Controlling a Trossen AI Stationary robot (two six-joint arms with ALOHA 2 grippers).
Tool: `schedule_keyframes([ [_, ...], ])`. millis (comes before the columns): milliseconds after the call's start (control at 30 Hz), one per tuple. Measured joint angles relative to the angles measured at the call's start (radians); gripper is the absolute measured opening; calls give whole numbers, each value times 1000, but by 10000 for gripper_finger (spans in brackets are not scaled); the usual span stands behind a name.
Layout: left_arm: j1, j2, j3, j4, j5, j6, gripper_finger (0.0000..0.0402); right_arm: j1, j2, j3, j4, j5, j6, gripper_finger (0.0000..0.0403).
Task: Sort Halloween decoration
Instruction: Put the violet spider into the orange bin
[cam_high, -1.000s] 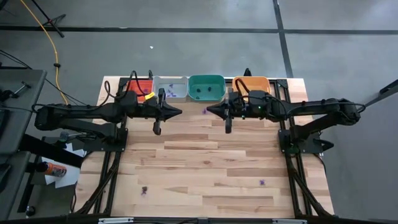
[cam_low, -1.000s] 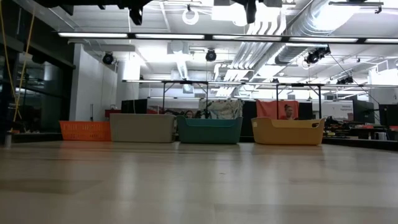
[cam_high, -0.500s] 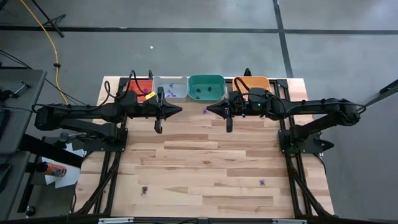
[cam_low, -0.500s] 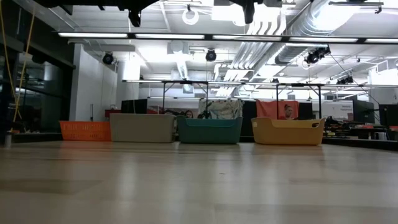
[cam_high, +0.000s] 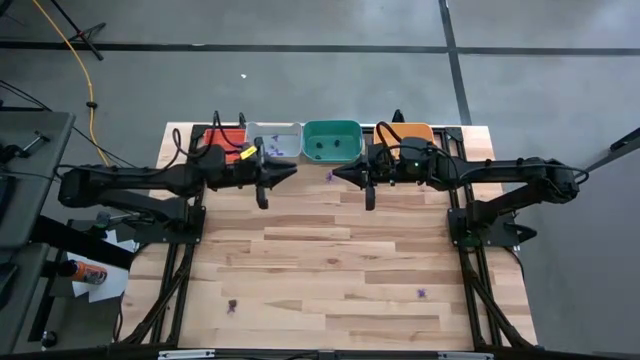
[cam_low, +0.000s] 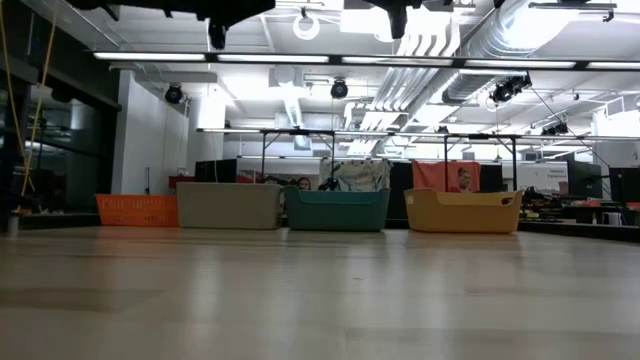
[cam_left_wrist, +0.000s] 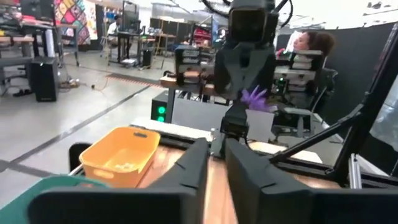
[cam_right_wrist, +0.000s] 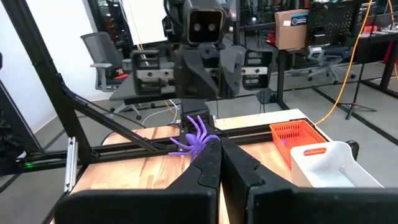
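Both arms held high, tips facing, before the tray row.
Right gripper (cam_right_wrist: 214, 146) fingers pinch a purple spider (cam_right_wrist: 194, 138), seen in wrist and overhead views; left gripper (cam_left_wrist: 214, 158) fingers slightly parted, empty. Overhead alone shows purple trinkets (cam_high: 421, 293) on the near surface (cam_high: 330, 270).

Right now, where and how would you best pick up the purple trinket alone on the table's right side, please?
Probably straight down from above, pinching the purple trinket across its middle: it lies low on the table, nothing crowding it. Its shape is too small to tell.
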Motion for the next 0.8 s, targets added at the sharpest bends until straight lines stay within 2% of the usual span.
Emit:
schedule_keyframes([
  [200,-25,123,111,-14,-21,1,129,0,0,0,9,0,-9,0],
  [367,-49,220,190,-33,-6,-1,179,0,0,0,14,29,-16,0],
  [533,-61,276,237,-29,0,-27,203,0,0,0,12,46,-19,0],
  [800,-60,324,239,57,2,-106,207,0,0,0,7,58,-19,0],
])
